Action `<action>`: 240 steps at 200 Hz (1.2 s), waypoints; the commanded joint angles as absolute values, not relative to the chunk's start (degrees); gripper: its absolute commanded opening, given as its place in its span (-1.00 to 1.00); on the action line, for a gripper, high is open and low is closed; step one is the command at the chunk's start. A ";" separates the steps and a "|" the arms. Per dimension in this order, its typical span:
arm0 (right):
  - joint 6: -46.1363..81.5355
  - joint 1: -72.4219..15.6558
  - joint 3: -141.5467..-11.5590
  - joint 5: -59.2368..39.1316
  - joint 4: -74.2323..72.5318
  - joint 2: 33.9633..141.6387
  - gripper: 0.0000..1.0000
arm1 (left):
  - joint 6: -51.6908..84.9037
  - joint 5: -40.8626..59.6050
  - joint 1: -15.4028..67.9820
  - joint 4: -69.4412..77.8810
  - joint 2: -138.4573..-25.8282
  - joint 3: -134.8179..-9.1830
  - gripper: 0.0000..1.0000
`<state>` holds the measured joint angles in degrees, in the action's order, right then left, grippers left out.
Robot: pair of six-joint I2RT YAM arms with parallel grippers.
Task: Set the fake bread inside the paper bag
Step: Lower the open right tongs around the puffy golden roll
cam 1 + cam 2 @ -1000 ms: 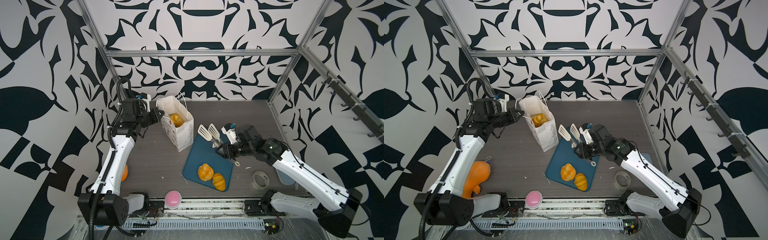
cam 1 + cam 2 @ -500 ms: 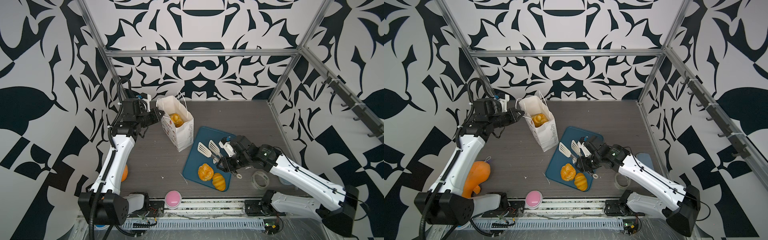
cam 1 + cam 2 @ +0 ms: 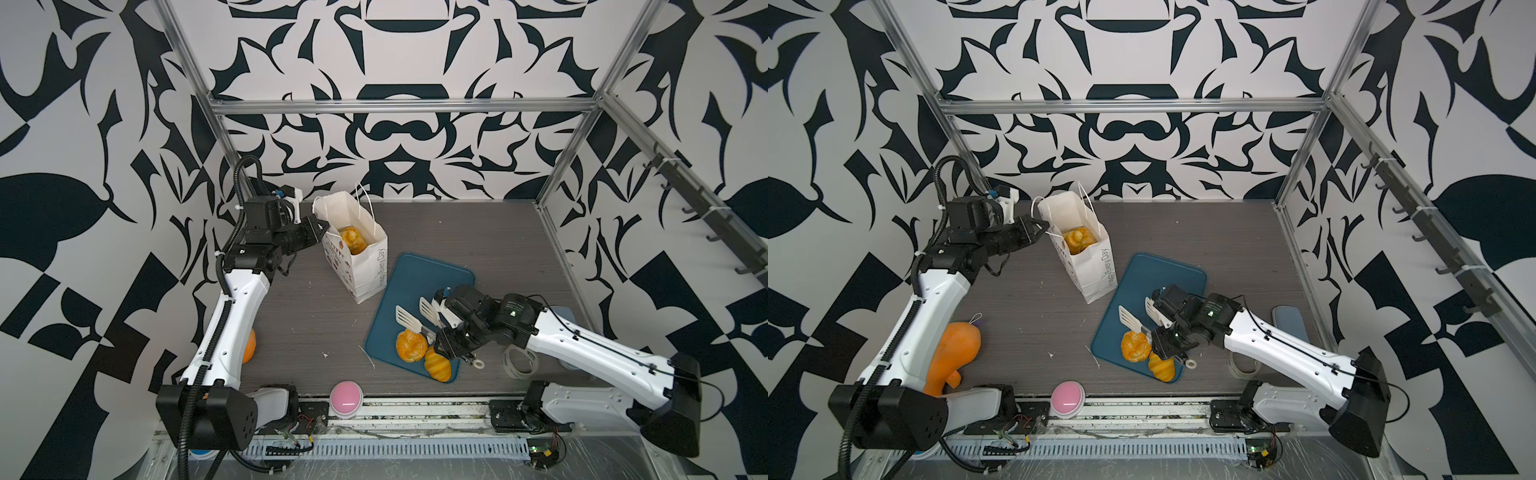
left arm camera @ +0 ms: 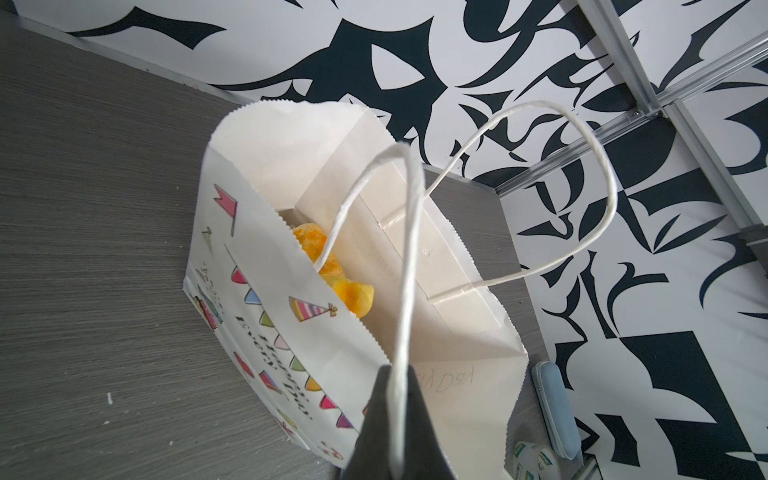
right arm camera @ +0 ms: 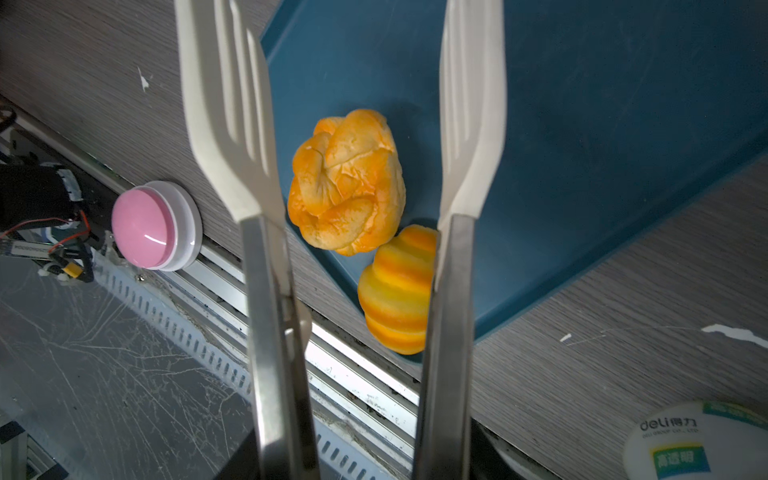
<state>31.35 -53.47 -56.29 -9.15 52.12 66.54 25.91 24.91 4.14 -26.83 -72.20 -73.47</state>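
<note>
White tongs point(image 3: 409, 316), held tight by right gripper point(image 3: 441, 337) fingers, gape over the round bun point(image 3: 411, 345) at six o'clock on the blue tray point(image 3: 432, 276); next, lower and squeeze. Left gripper point(image 3: 321, 227) fingers pinch the cord handle point(image 4: 405, 257) of the paper bag point(image 3: 365, 270), eleven o'clock of the tray, some fake bread point(image 3: 352, 240) inside.

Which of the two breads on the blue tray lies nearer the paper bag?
The round knotted bun; the striped croissant lies beyond it, at a corner of the tray.
</note>
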 commanded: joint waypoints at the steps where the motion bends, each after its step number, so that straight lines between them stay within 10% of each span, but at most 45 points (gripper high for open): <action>1: 31.50 -54.39 -57.13 -8.42 52.78 65.92 0.06 | 26.28 25.81 4.04 -26.56 -72.60 -72.43 -1.00; 240: 33.44 -60.11 -53.36 -9.44 54.93 67.40 0.16 | 26.28 25.74 4.04 -26.56 -72.42 -72.33 -1.00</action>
<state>32.86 -59.66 -54.11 -9.34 54.61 67.59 26.00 24.91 4.14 -26.83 -72.23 -73.47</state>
